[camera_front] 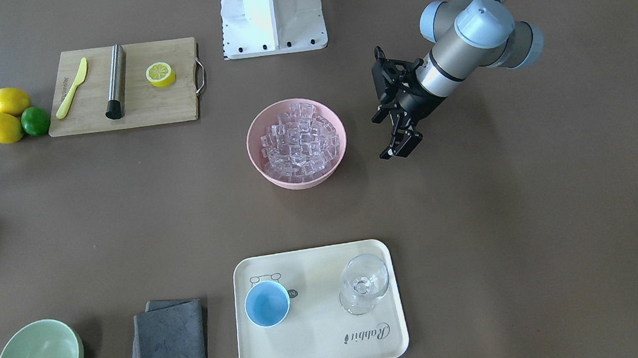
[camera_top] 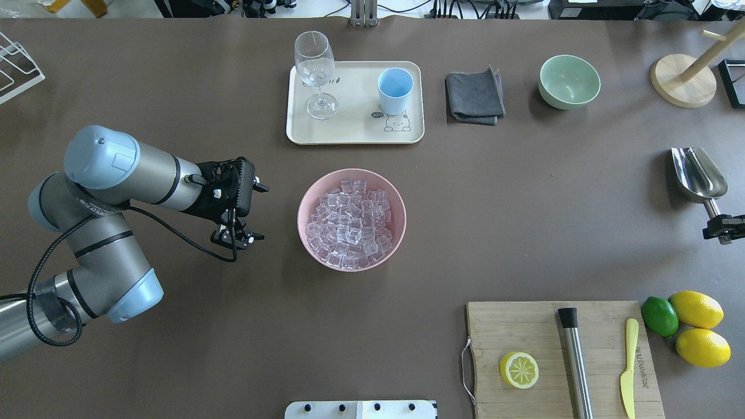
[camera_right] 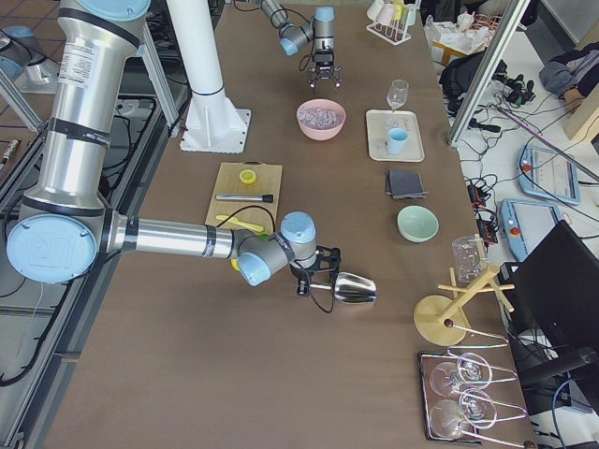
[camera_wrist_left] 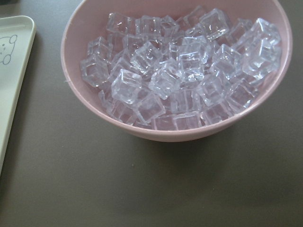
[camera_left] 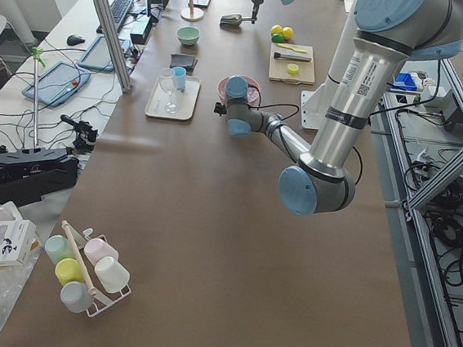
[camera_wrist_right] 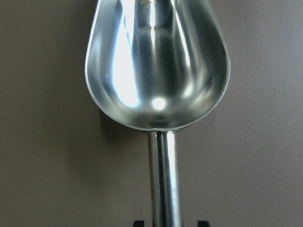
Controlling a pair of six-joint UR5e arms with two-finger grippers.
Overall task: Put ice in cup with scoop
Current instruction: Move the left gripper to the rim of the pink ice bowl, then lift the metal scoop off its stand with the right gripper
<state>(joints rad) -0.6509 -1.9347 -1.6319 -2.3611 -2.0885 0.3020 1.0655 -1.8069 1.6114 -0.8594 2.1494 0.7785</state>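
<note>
The ice (camera_top: 349, 221) fills a pink bowl (camera_top: 308, 192) at the table's middle; it also shows in the left wrist view (camera_wrist_left: 180, 71). The light-blue cup (camera_top: 395, 91) stands upright and empty on a cream tray (camera_top: 349, 131) beyond the bowl. My left gripper (camera_top: 236, 236) is open and empty, low beside the bowl on its left. My right gripper (camera_top: 719, 226) is closing on the rod handle of the steel scoop (camera_top: 696, 173) at the table's far right. The scoop's trough (camera_wrist_right: 156, 66) is empty and resting on the table.
A clear stemmed glass (camera_top: 315, 73) shares the tray with the cup. A grey cloth (camera_top: 474, 96) and a pale green bowl (camera_top: 569, 81) lie right of the tray. A cutting board (camera_top: 559, 361) holds a lemon half, steel cylinder and yellow knife; lemons and a lime (camera_top: 659, 316) sit beside it.
</note>
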